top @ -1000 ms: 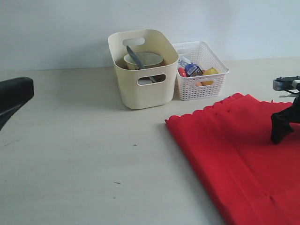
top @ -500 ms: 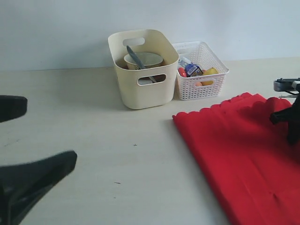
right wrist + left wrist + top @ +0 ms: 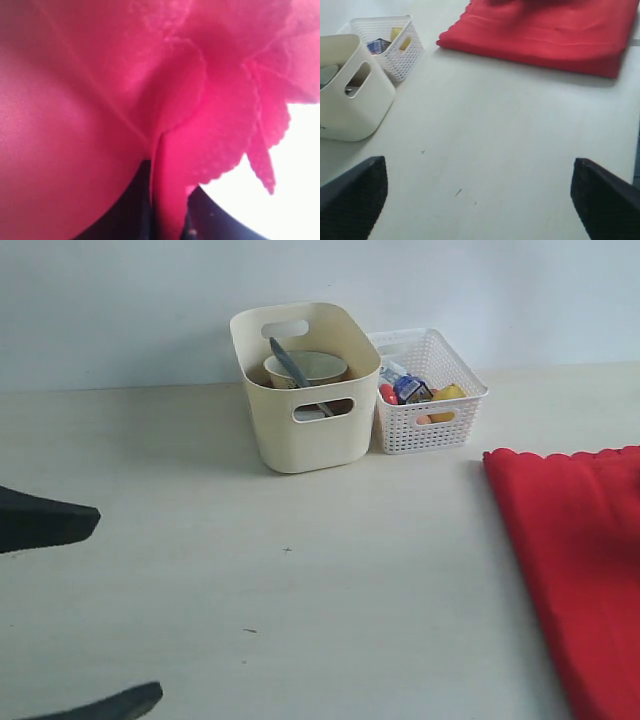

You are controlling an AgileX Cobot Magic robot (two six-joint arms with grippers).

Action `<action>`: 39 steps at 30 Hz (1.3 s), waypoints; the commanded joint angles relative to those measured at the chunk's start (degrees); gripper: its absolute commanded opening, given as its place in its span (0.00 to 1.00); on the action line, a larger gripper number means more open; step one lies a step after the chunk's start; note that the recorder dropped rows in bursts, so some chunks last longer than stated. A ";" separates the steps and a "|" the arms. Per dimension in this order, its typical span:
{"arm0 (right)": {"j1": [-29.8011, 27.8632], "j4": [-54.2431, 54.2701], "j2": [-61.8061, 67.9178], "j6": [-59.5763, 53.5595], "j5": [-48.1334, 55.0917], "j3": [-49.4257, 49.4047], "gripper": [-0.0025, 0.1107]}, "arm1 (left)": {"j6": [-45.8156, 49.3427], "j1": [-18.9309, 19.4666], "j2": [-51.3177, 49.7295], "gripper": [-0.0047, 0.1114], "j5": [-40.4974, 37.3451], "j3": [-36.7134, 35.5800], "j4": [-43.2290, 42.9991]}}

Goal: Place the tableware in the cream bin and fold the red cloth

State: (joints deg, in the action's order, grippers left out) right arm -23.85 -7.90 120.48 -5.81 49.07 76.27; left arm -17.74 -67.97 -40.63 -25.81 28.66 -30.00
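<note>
The red cloth [image 3: 580, 550] lies at the table's right edge with its scalloped border toward the bins. My right gripper [image 3: 167, 215] is shut on a pinched fold of the red cloth [image 3: 100, 100], which fills that view; this gripper is out of the exterior view. The cream bin [image 3: 300, 430] stands at the back and holds tableware: a pale bowl [image 3: 306, 368] and a dark utensil handle [image 3: 288, 362]. My left gripper [image 3: 70, 615] hovers open at the near left over bare table, far from the cream bin [image 3: 350, 100] and the red cloth [image 3: 545, 30].
A white lattice basket [image 3: 425, 390] with toy food and a small carton stands right of the cream bin, touching it. The pale table [image 3: 300, 580] stretches between my left gripper and the cloth. A wall runs behind the bins.
The cloth's left edge has been drawn far to the right. My right gripper left the exterior view with it. My left gripper's open fingers came further into view at the left.
</note>
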 commanded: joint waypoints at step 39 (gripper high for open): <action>-0.59 11.12 4.87 -4.54 -3.67 2.95 0.02 | -3.28 30.15 -13.17 0.85 20.63 -3.87 9.32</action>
State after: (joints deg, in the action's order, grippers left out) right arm -24.64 -0.49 122.92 -9.49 46.12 80.10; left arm -20.80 -37.96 -53.82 -5.05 25.48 -20.70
